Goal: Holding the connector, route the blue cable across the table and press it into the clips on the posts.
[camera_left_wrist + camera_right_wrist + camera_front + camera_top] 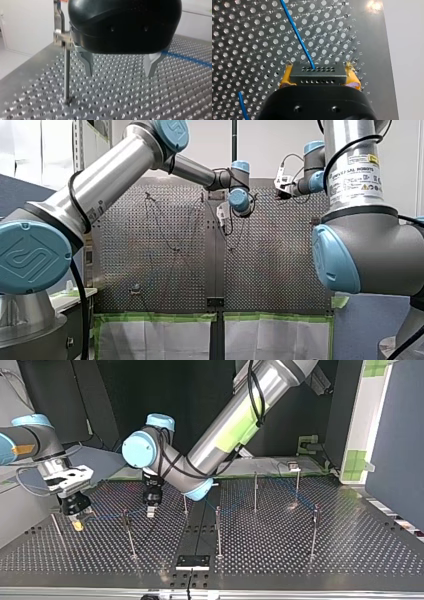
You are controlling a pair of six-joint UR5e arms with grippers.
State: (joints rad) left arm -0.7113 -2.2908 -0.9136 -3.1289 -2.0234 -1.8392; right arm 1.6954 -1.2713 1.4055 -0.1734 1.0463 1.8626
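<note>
One thin blue cable [297, 33]; black connector [318, 73]

Opposed front and top views share the table [350, 550].

In the upper right of the front view, the right arm [367, 150] carries a white label [356, 177] on its silver tube. You can read "UNIVERSAL ROBOTS" on it. Beside that are a yellow warning triangle and small pictograms, and the finer print is too small to read. At the left edge, the left arm [100, 185] has a blue cap [30, 256] with an embossed emblem but no words. In the right wrist view, a column of single letters [361, 63] is marked on the table [374, 50], just beside the right gripper [318, 72]. M, N, O and P read clearest.
</note>
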